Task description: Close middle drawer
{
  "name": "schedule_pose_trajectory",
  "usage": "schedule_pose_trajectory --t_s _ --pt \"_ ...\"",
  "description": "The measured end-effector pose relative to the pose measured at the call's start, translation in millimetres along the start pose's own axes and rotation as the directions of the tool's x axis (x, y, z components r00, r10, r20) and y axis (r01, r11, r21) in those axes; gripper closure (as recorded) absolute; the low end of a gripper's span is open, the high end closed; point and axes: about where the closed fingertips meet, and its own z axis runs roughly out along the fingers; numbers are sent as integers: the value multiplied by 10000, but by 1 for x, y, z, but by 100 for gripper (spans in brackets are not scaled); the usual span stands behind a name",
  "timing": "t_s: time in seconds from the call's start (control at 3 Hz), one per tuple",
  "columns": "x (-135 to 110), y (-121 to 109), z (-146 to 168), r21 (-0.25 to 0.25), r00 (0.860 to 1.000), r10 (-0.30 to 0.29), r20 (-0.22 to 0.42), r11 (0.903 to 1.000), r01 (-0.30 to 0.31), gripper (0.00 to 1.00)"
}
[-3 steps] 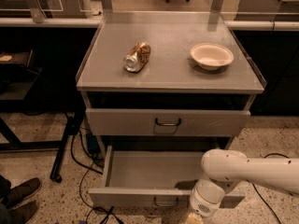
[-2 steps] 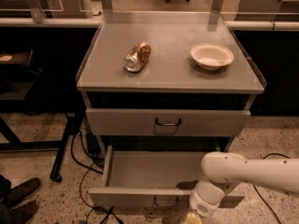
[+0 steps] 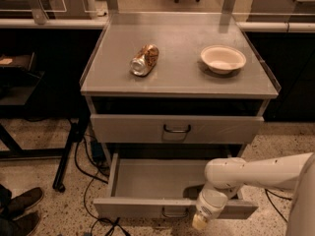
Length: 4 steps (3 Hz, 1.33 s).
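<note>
The middle drawer is pulled far out of the grey cabinet and is empty. Its low front panel has a small curved handle at the centre. My white arm comes in from the right and bends down over the drawer's front right part. The gripper hangs at the front panel, just right of the handle and close against the panel's outer face. Whether it touches the panel cannot be made out.
The taller top drawer above is shut. A crushed can and a white bowl lie on the cabinet top. Cables trail on the floor at left, by a black stand leg. Shoes show at bottom left.
</note>
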Motion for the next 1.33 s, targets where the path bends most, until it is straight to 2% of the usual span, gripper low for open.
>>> schedule_pose_trajectory --t_s 0.33,0.67,1.0,1.33 --pt "-4 -12 6 270 9997 240 -60 9994 -238 100" --pt "-22 -28 1 869 9995 310 106 9957 -318 100" --pt "-21 -28 1 869 9995 310 106 9957 -318 100" --pt "-49 -46 -9 1402 9993 183 338 9899 -229 100"
